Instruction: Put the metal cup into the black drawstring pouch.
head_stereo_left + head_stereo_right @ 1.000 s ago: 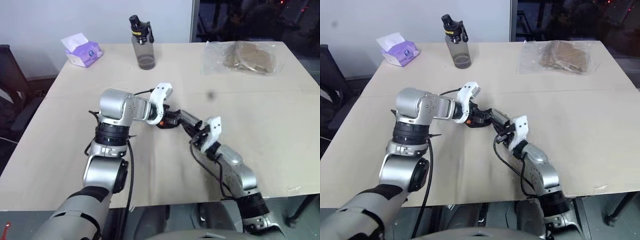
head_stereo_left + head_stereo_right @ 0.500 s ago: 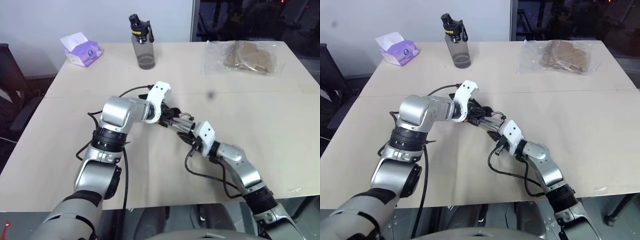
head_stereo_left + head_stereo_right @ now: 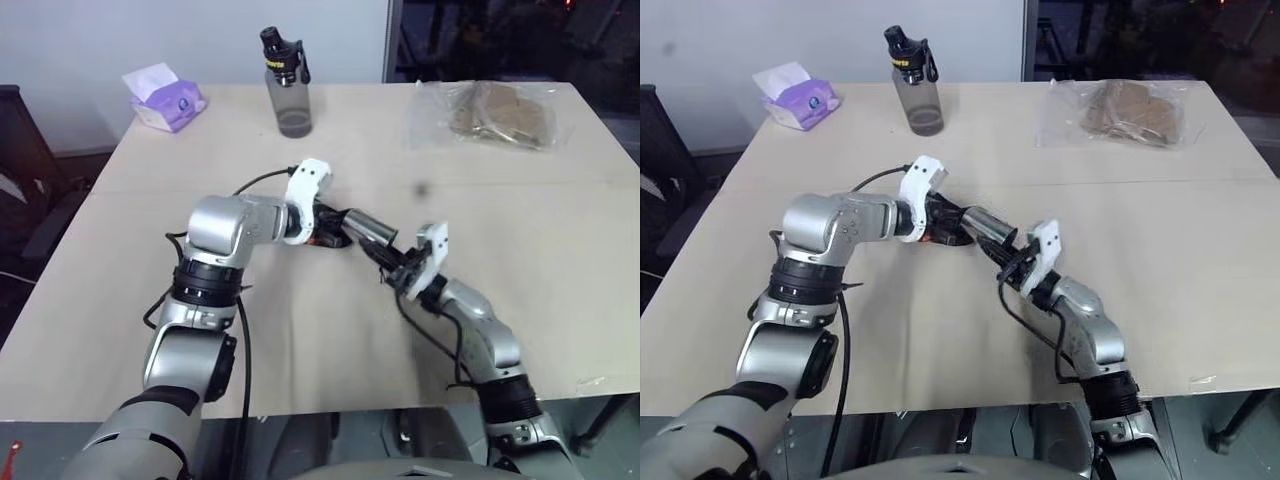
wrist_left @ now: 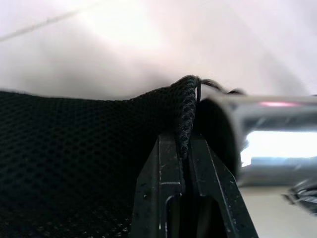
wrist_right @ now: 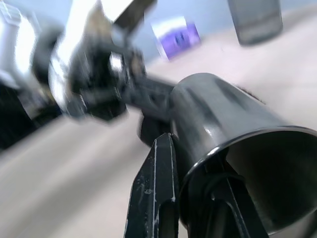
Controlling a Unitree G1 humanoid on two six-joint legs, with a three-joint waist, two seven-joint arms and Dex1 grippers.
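The metal cup (image 3: 367, 227) is a small shiny tumbler lying almost level above the table's middle, its base toward the black drawstring pouch (image 4: 74, 148). My right gripper (image 3: 392, 256) is shut on the cup's rim (image 5: 237, 144), one finger (image 5: 158, 188) outside the wall and the other inside. My left gripper (image 4: 184, 144) is shut on the upper edge of the pouch's mesh fabric, pinching a fold. The cup's (image 4: 277, 144) base sits right beside that pinched edge. From the head views the pouch (image 3: 940, 234) is a dark bunch largely hidden behind the left gripper (image 3: 335, 222).
A grey water bottle (image 3: 288, 85) with a black cap stands at the back. A purple tissue pack (image 3: 163, 98) lies back left and a clear plastic bag (image 3: 495, 115) with brown contents back right. The beige table (image 3: 560, 250) spreads wide to the right.
My right gripper has risen and rolled with the cup, bringing it closer to level at the pouch's edge. My left gripper has kept its hold and shifted only slightly.
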